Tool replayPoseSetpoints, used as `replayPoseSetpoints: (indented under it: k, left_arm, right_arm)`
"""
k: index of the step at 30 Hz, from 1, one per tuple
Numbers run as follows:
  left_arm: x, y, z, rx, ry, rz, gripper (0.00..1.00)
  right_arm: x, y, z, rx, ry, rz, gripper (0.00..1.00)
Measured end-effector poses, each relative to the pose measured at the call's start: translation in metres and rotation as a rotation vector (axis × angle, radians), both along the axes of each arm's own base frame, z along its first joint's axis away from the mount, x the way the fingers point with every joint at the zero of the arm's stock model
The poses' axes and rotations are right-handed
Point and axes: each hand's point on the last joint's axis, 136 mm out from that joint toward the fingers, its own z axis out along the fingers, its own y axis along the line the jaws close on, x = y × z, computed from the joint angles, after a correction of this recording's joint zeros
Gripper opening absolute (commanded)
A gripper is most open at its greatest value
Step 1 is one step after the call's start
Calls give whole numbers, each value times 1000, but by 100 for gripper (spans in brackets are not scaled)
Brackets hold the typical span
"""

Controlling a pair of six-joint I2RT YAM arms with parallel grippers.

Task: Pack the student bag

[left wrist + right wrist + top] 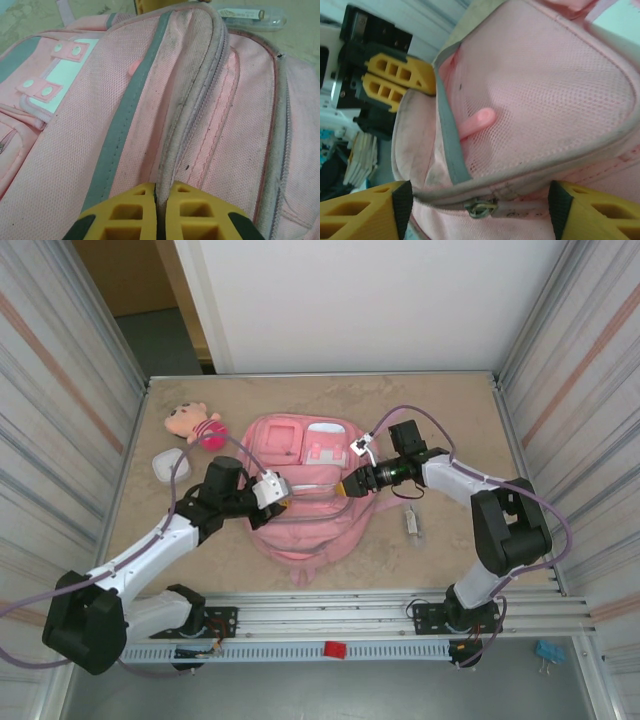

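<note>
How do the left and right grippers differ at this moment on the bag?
The left gripper is shut, pinching a ridge of zipper edge on the bag; the right gripper is open, its fingers wide apart astride the bag's rim. In the top view the left gripper reaches in from the left, the right gripper from the right. Both work at the bag's middle.

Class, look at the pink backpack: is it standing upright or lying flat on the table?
Lying flat: the backpack rests on the table with its front pockets facing up.
</note>
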Motion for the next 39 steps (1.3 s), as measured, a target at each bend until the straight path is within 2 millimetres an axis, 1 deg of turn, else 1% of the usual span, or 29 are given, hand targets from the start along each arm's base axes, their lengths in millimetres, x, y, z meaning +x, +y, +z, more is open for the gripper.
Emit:
replayPoseSetpoints:
  k: [3, 5, 7, 9, 14, 21, 24, 28, 32, 39]
  left_arm:
    - [0, 0, 1, -14, 9, 4, 5]
    - [1, 0, 2, -21, 11, 6, 6]
    - [1, 0, 3, -25, 14, 7, 5]
    - [1, 0, 3, -28, 16, 10, 6]
    - [2, 0, 3, -30, 21, 20, 5]
    - [8, 2, 4, -37, 27, 58, 4]
    - [9, 1, 6, -49, 34, 67, 4]
    - [10, 2, 5, -55, 53, 90, 4]
    - [17, 8, 1, -32, 58, 143, 4]
    - [23, 11, -10, 41, 85, 209, 5]
  right_arm:
    - [-8, -1, -1, -1, 18, 24, 50]
    - [-12, -2, -2, 1, 31, 35, 43]
    - [-15, -2, 0, 7, 38, 44, 32]
    - [-16, -2, 1, 9, 36, 48, 21]
    - [-16, -3, 2, 6, 51, 40, 0]
    - [-15, -7, 19, 0, -5, -17, 0]
    - [-17, -5, 24, 3, -16, -27, 0]
    - [-20, 3, 25, -3, -4, -28, 0]
    - [-25, 14, 24, -22, 7, -29, 0]
    - [-33, 32, 23, -76, 31, -75, 0]
